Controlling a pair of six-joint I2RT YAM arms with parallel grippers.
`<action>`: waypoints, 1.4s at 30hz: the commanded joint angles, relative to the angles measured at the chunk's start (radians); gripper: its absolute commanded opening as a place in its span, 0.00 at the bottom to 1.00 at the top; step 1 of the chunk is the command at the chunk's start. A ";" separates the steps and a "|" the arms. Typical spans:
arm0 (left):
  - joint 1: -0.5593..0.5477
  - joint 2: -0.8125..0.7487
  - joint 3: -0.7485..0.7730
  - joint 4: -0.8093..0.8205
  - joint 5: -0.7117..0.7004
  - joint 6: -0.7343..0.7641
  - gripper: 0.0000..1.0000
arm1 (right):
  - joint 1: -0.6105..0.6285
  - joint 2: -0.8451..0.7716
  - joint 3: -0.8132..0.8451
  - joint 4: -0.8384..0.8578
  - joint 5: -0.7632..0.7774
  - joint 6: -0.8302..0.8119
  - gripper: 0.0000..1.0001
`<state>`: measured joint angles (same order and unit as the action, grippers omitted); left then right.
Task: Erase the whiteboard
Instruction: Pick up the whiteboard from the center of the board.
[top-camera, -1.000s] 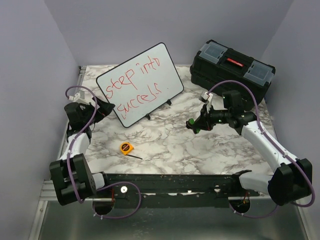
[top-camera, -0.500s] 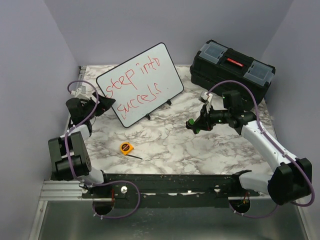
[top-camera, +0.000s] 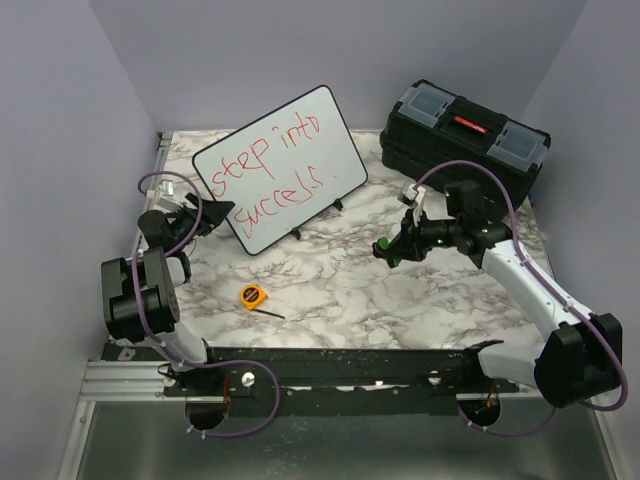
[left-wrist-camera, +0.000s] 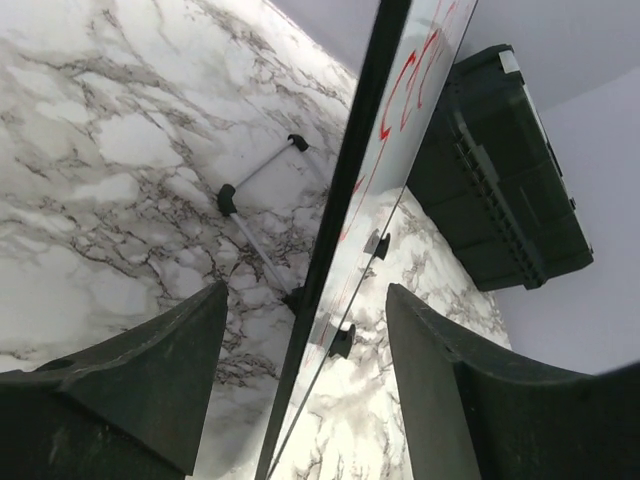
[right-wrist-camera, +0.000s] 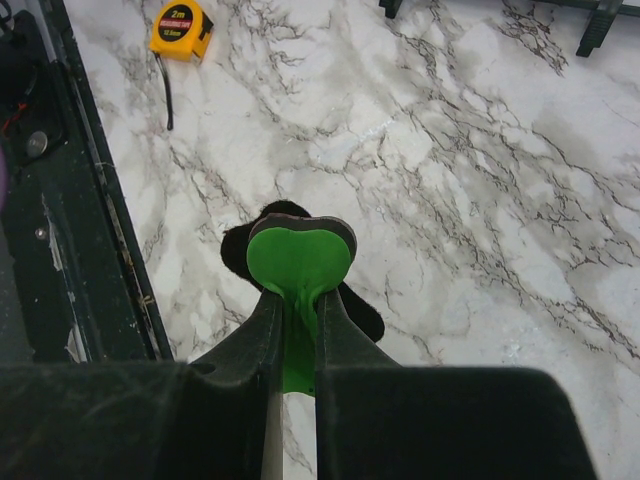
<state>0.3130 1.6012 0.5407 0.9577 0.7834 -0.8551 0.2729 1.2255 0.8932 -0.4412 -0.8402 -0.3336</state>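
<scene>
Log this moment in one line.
left tool: open astride whiteboard edge | right tool: shut on eraser | writing: unerased

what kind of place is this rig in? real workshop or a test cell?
Likely a staged lab test cell: plain lavender walls box in a marble-patterned table, a black mounting rail runs along its near edge, and the whiteboard, toolbox and tape measure sit like props.

Black-and-white arms (top-camera: 525, 280) trail looping purple cables (top-camera: 462, 163).
</scene>
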 joint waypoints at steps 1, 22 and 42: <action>0.005 0.054 -0.054 0.215 0.021 -0.078 0.61 | -0.007 -0.005 -0.002 -0.012 -0.014 -0.013 0.01; -0.006 0.267 -0.006 0.581 0.068 -0.268 0.43 | -0.026 -0.014 -0.001 -0.013 -0.007 -0.016 0.01; -0.021 0.322 0.024 0.630 0.108 -0.331 0.35 | -0.049 -0.024 0.000 -0.016 -0.013 -0.016 0.01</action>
<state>0.2985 1.9148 0.5648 1.4727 0.8688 -1.1805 0.2329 1.2228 0.8932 -0.4427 -0.8398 -0.3351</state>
